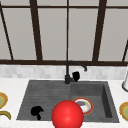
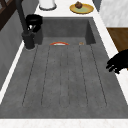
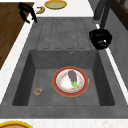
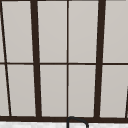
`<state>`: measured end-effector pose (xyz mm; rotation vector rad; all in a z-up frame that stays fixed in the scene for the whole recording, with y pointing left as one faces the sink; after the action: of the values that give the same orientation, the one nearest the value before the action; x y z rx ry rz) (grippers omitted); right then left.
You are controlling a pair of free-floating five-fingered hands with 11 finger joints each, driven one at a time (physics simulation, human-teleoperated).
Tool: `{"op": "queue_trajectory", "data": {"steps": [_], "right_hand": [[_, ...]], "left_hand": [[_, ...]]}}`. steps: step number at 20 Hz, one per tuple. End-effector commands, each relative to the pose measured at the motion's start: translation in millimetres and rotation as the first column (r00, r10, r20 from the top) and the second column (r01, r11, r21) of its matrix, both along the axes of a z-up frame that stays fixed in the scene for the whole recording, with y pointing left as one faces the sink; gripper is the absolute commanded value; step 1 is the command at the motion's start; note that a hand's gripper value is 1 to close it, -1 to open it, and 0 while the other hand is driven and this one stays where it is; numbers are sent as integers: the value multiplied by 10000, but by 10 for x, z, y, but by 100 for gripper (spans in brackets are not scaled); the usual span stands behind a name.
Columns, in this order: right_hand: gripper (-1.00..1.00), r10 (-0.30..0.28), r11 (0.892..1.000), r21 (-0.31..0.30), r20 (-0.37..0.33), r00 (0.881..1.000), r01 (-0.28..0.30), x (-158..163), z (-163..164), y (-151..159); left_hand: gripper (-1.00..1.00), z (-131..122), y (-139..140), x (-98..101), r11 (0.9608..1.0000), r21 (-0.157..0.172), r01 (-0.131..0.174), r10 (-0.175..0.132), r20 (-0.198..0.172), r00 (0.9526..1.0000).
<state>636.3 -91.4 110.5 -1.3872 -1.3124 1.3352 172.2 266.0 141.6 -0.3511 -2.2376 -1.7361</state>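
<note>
Ball first: nearest to us in the front view a red ball [image 1: 67,115] sits at six o'clock, over the sink's [image 1: 45,90] near rim and covering part of the plate [image 1: 86,106] behind it. We cannot tell whether it rests on anything. At about nine o'clock from the ball we note the left hand [image 1: 37,111], low over the ribbed draining board [image 2: 65,75], fingers loosely curled downward and closed on nothing; in the left side view it [image 2: 117,63] hangs at the counter edge at three o'clock. Moving back, the red-rimmed plate lies flat on the basin floor with a dark eggplant [image 3: 72,76] on it, and a small round item [image 3: 37,91] lies apart at its eight o'clock in the right side view. Farther on, at twelve o'clock, we find the right hand [image 1: 75,76] beside the faucet [image 1: 68,72], just right of its base. The right side view shows its fingers [image 3: 100,40] curled round something pale there, likely the faucet's lever, which would explain the high, sideways grip; we cannot make the part out clearly. Beyond, yellow plates [image 1: 125,110] sit on the counter, and window bars [image 4: 35,62] close the scene.
</note>
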Motion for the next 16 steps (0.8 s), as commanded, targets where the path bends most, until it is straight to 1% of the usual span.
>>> {"op": "queue_trajectory", "data": {"steps": [1,16], "right_hand": [[100,-7,9922,1246,-1,10000,7,-94,-93,-94],[100,-115,9885,1512,162,9998,89,-112,-144,-131]], "left_hand": [[0,0,0,0,10000,0,0,0,0,10000],[0,0,0,0,10000,0,0,0,0,10000]]}}
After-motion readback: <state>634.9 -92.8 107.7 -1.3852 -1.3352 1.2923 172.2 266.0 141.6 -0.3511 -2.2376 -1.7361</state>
